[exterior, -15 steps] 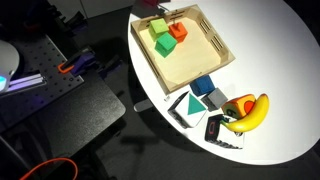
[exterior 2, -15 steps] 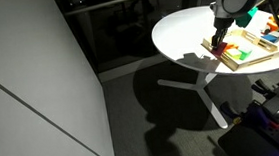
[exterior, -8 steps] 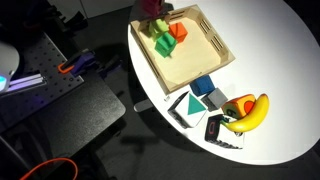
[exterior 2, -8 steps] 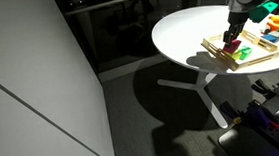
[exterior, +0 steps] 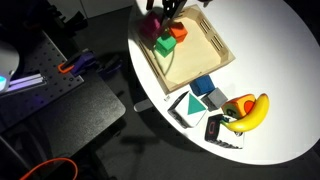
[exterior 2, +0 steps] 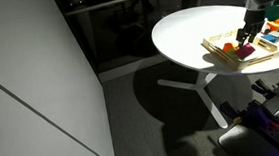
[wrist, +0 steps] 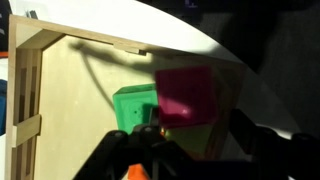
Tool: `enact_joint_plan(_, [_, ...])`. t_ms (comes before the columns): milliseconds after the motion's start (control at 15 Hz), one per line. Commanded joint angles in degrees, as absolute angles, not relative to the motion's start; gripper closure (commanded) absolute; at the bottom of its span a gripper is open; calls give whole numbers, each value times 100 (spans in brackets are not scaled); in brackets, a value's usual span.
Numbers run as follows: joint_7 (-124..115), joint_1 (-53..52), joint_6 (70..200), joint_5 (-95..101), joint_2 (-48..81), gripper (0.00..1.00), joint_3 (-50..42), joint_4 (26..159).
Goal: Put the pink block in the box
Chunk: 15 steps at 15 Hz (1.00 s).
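My gripper [wrist: 190,135] is letting go of the pink block [wrist: 187,92], a small magenta cube, above the box [wrist: 70,110], a shallow light wood tray. The green block [wrist: 133,108] lies on the box floor just beside and below the pink block. In an exterior view the gripper [exterior: 157,15] hangs over the box's [exterior: 200,55] far left part with the pink block [exterior: 150,29] under it, next to the green block [exterior: 163,45] and the orange-red cube [exterior: 178,32]. It also shows over the box [exterior 2: 223,49] in an exterior view, as a small gripper [exterior 2: 245,40].
The box sits on a round white table [exterior: 285,60] near its edge. In front of the box lie a blue block [exterior: 203,85], a banana [exterior: 250,110] and some patterned blocks [exterior: 190,106]. Dark equipment [exterior: 60,100] stands below the table.
The gripper has carried the pink block farther over the box, toward the green block, and is still about as high above the box floor.
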State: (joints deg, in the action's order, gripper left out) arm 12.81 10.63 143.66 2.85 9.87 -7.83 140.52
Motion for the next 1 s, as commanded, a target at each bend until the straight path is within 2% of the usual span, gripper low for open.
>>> enact_joint_plan(0, [1331, 1091, 14341, 192, 717, 0, -809, 14261])
enact_joint_plan(400, [1915, 1080, 14124, -718, 282, 0, -585, 14415])
enact_joint_plan(667, [2384, 945, 13383, -1412, -78, 0, -512, 14428])
enact_joint_plan(933, [2188, 763, 12504, -1233, -491, 0, -549, 14450])
